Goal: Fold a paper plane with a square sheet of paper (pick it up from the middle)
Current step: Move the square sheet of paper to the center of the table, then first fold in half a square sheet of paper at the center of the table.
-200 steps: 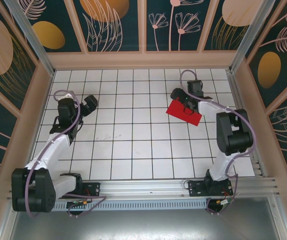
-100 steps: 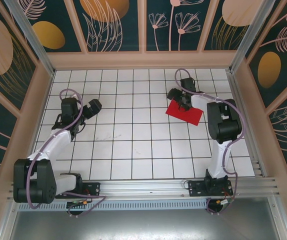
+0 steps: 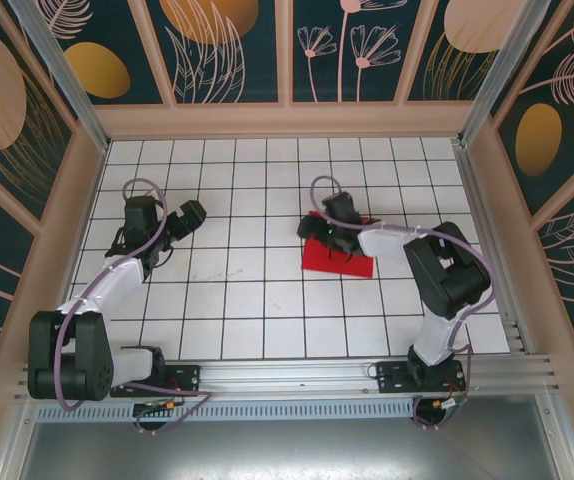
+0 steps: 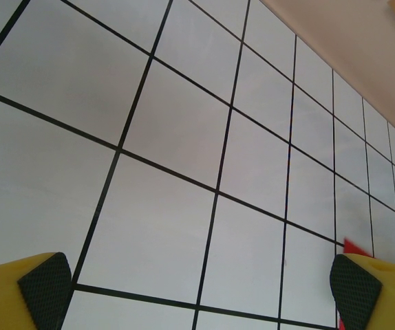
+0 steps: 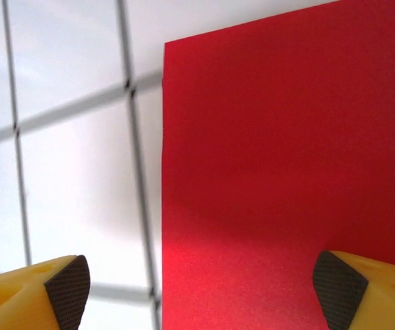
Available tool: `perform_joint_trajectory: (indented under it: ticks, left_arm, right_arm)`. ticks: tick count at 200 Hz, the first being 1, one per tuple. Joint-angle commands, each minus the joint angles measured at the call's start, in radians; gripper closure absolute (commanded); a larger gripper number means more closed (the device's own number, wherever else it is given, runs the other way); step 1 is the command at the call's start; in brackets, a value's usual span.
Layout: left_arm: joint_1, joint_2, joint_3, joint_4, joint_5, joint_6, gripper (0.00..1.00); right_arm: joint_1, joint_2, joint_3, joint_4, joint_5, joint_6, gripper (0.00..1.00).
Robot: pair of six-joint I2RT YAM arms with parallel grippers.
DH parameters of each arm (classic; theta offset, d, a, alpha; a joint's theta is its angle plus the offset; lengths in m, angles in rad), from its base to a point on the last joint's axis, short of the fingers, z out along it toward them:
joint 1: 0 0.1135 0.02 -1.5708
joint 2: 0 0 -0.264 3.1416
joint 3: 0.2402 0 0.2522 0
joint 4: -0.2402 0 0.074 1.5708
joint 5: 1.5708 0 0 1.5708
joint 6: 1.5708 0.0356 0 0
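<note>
Square sheet of paper [image 3: 342,260] [image 5: 287,137]: lay on your white tiles [image 3: 247,300].
Right gripper [image 3: 329,232] [image 5: 201,282]: fingers spread above its edge.
Left gripper [image 3: 189,215] [image 4: 201,278]: spread wide, well apart.

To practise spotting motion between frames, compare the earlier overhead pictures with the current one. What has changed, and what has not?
The right end effector swung left and toward the near edge of the table, and the red paper went with it. Its jaws stand open over the sheet now. The left end effector, also open, barely shifted.
</note>
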Motion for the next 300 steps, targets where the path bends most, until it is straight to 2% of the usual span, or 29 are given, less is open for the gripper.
perform_joint_trajectory:
  ticks: [1,25,58,81,96,108,178,248,300]
  left_arm:
    - [0.004,0.012,-0.027,0.015,0.029,-0.038,0.01]
    - [0.003,0.021,-0.043,0.038,0.047,-0.061,0.02]
    - [0.003,0.032,-0.040,0.038,0.069,-0.074,0.02]
    - [0.003,0.026,-0.049,0.038,0.074,-0.076,0.01]
    - [0.001,0.028,-0.056,0.042,0.088,-0.076,0.01]
    - [0.001,0.029,-0.062,0.044,0.102,-0.077,0.01]
    - [-0.006,0.028,-0.094,0.078,0.097,-0.075,0.01]
    - [-0.012,0.035,-0.100,0.085,0.099,-0.087,0.01]
    - [-0.018,0.038,-0.099,0.090,0.099,-0.093,0.01]
  right_arm:
    - [0.120,0.017,-0.118,-0.170,-0.119,0.145,0.12]
    - [0.147,-0.050,-0.076,-0.244,-0.062,0.142,0.12]
    - [0.146,-0.147,0.058,-0.415,0.089,0.084,0.12]
    - [0.128,-0.141,0.076,-0.515,0.182,0.070,0.08]
    - [0.123,-0.121,0.083,-0.566,0.219,0.068,0.01]
    - [0.123,-0.114,0.084,-0.580,0.240,0.068,0.01]
    - [0.125,-0.038,0.126,-0.541,0.187,0.022,0.01]
    - [0.130,0.059,0.152,-0.547,0.206,0.000,0.01]
    - [0.132,0.087,0.098,-0.540,0.244,0.016,0.11]
